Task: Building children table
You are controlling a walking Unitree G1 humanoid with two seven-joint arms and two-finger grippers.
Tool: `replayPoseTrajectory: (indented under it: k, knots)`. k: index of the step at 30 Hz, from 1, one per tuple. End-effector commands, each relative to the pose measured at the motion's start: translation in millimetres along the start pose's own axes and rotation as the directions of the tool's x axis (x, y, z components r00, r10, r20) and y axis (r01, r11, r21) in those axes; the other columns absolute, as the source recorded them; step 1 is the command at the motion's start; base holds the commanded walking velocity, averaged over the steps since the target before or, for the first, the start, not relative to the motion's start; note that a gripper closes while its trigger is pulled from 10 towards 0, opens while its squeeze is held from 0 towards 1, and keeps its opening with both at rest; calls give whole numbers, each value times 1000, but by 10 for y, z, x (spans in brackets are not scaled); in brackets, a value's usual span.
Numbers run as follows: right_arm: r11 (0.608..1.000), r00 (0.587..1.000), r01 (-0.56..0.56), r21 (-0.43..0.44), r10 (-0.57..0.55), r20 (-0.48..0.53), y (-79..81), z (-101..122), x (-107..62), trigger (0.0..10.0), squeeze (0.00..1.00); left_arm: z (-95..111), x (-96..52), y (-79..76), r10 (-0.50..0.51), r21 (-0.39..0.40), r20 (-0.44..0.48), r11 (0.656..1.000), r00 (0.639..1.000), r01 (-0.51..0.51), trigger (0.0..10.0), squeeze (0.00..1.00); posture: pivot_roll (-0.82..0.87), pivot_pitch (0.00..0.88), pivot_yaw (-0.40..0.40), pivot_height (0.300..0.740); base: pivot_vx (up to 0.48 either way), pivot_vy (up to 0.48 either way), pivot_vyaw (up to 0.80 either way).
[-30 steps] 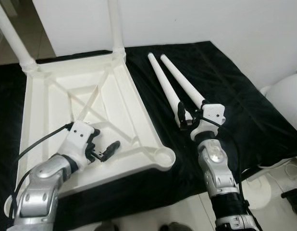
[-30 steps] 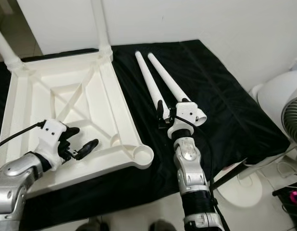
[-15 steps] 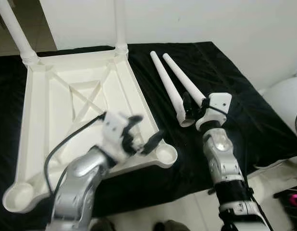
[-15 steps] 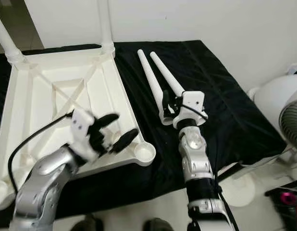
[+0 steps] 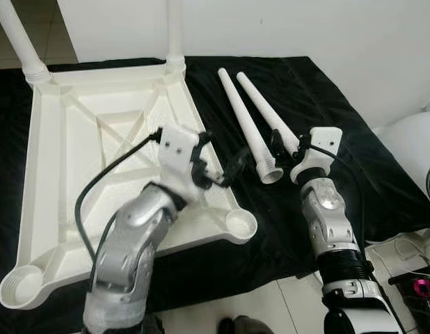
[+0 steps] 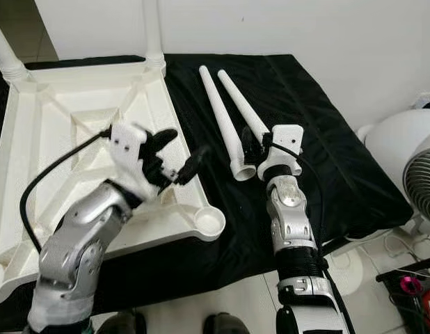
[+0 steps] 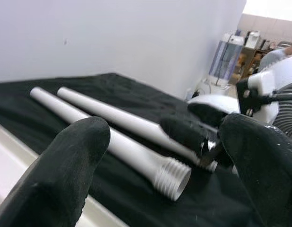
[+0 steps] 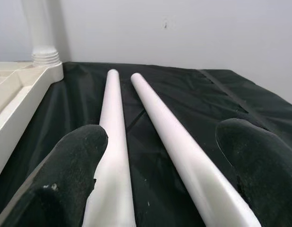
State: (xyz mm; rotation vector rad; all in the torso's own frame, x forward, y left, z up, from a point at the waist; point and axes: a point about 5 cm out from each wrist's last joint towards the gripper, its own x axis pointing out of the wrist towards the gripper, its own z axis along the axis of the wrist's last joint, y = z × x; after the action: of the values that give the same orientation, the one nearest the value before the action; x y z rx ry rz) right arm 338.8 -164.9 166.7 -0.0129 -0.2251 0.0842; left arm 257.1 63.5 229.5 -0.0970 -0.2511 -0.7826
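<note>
The white table top [image 5: 97, 181] is lying upside down on a black cloth [image 5: 326, 118], with two legs [image 5: 174, 35] already standing up from its far corners; the left gripper [image 5: 218, 163] is hovering above the table top's right edge, its fingers [image 7: 65, 161] spread apart and holding nothing, pointing toward the two loose legs to its right. The nearer loose leg [image 5: 244, 125] is lying on the cloth just beyond those fingers, its threaded end [image 7: 172, 177] facing the robot; the second loose leg [image 5: 267, 115] is lying beside it, close along its far side. The right gripper [image 5: 284, 147] is sitting low over the near end of that second leg, its fingers [image 8: 75, 161] apart on either side of it; the leg is running between them, not clamped. A white fan [image 6: 410, 167] is standing off the cloth, well to the right of the right gripper.
</note>
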Motion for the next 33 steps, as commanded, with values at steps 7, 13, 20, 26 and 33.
replayPoseTrajectory:
  k: [7,13,20,26,33]
  knots:
    - [999,997,-49,5,49,-52,-22,-144,-82,10000,0,-126,27,203,158,39,-28,987,987,-156,10000,0,-20,79,-61,740,0,0,0]
    - [999,997,-25,37,27,-75,-75,-196,-130,10000,0,-186,-32,316,207,104,-44,974,977,-202,10000,0,-19,75,-60,740,0,0,0]
    - [996,993,-12,84,22,-115,-120,-298,-161,10000,0,-212,3,460,265,153,-56,955,963,-254,10000,0,-24,79,-44,740,0,0,0]
    - [992,987,-85,95,97,-125,-62,-330,-103,10000,0,-238,61,516,277,163,-68,951,959,-263,10000,0,-52,83,-7,740,0,0,0]
    - [990,981,-121,74,131,-141,26,-377,34,10000,0,-232,220,555,287,222,-64,938,956,-267,10000,0,-49,94,33,740,0,0,0]
